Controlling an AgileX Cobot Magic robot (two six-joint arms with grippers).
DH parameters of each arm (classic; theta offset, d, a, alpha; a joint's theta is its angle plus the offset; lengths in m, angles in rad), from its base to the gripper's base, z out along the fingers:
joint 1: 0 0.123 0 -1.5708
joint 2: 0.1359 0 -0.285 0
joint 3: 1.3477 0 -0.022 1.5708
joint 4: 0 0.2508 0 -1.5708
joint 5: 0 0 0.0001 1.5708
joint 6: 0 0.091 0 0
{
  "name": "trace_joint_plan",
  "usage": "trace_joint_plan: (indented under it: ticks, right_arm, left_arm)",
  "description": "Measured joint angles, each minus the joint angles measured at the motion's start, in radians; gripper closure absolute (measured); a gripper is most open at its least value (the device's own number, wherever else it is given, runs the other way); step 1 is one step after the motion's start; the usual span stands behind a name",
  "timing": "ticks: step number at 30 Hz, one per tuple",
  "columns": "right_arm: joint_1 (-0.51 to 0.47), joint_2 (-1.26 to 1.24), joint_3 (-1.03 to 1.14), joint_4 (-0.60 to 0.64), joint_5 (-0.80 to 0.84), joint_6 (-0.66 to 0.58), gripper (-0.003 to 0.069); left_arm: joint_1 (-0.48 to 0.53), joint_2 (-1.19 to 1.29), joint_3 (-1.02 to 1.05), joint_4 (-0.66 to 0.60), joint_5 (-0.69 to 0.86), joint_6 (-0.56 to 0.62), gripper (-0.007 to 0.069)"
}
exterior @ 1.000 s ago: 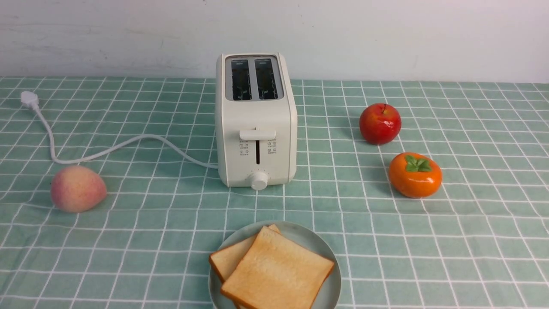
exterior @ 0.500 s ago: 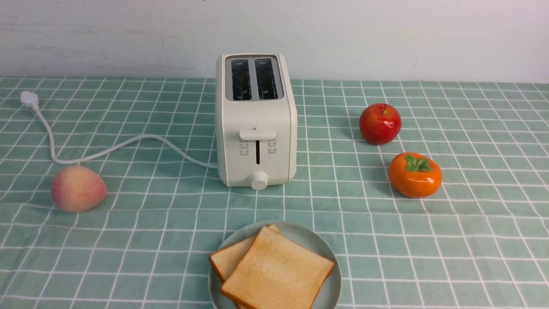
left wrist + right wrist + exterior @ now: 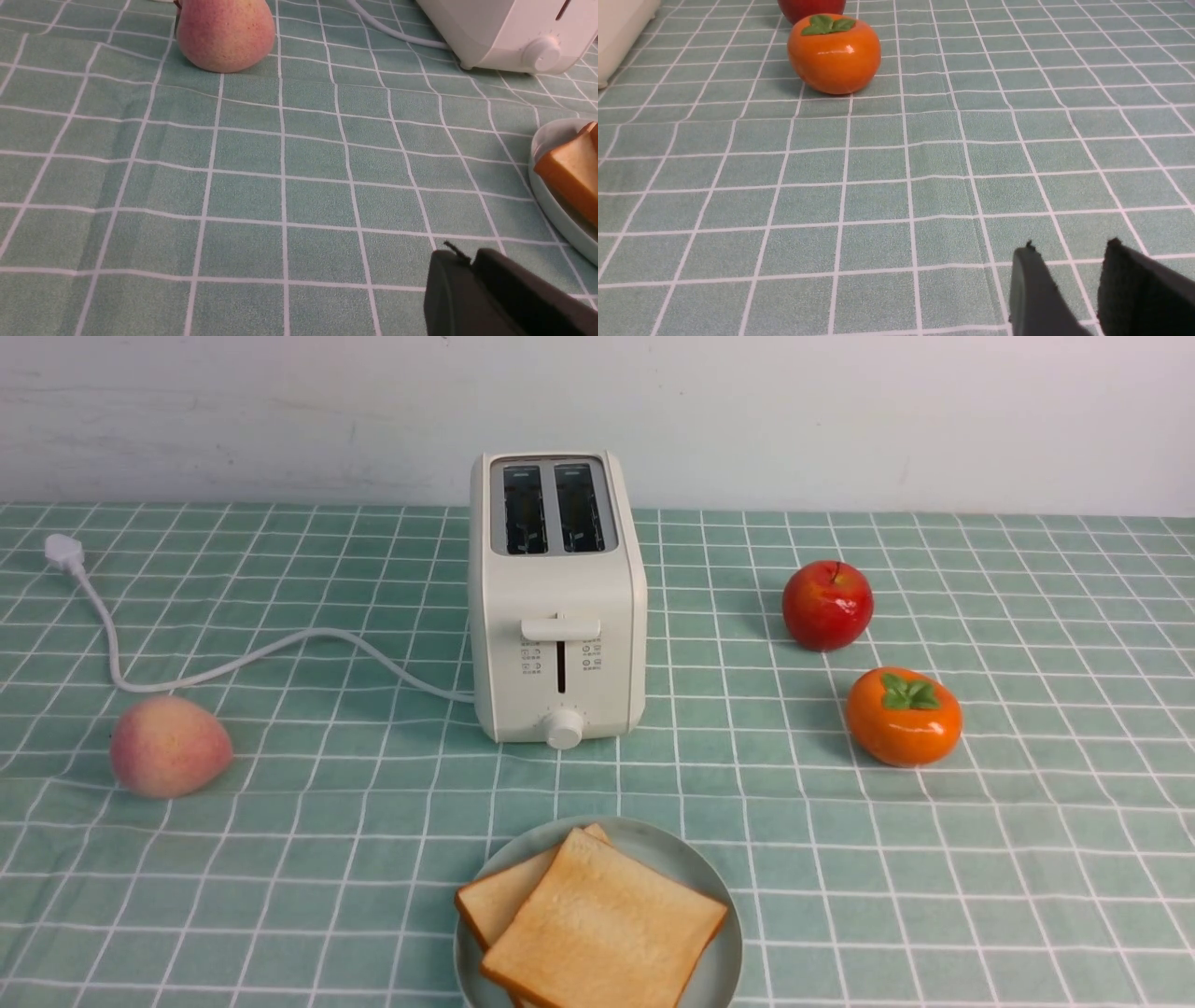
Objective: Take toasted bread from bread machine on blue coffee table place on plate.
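- Left part of bench (image 3: 327, 859): peach (image 3: 170, 747) near the left edge. Cord (image 3: 233, 663) running from the plug at the far-left corner across to the bread machine (image 3: 557, 607). Risk: a low sweep of the left arm could catch the cord and drag or tip the bread machine. The same sweep could set the peach rolling.
- Left gripper (image 3: 467, 261): jaws pressed together, holding nothing, low over bare cloth toward the near edge. Toasted bread close on the plate side of this gripper, not touching. Plate rim and one crust corner visible in the left wrist view. Risk: a drift toward the plate could knock its rim.
- Centre: bread machine standing toward the far edge, both slots empty, lever up. Toasted bread (image 3: 602, 924) lying as two overlapped slices on the plate (image 3: 653, 845) at the middle of the near edge. Placement judged complete. Risk: a push on the plate could slide the upper slice off the lower, or carry the plate over the near edge.
- Right gripper (image 3: 1069, 254): jaws a little apart, nothing between them, low over bare cloth. Toasted bread absent from the right wrist view, so separation cannot be told.
- Right part of bench: apple (image 3: 827, 605) and persimmon (image 3: 904, 716), both ahead of the right gripper and well apart from it. Risk: rolling if struck.
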State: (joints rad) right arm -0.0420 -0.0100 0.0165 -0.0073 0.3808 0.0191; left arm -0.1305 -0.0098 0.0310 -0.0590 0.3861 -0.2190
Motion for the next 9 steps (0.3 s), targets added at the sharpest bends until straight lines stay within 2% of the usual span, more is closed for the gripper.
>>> trace_joint_plan:
  ticks: [9]
  right_arm:
    - [0.0, 0.0, 0.0, 0.0, 0.0, 0.0, 0.0437]
  left_arm:
    - [0.0, 0.0, 0.0, 0.0, 0.0, 0.0, 0.0568]
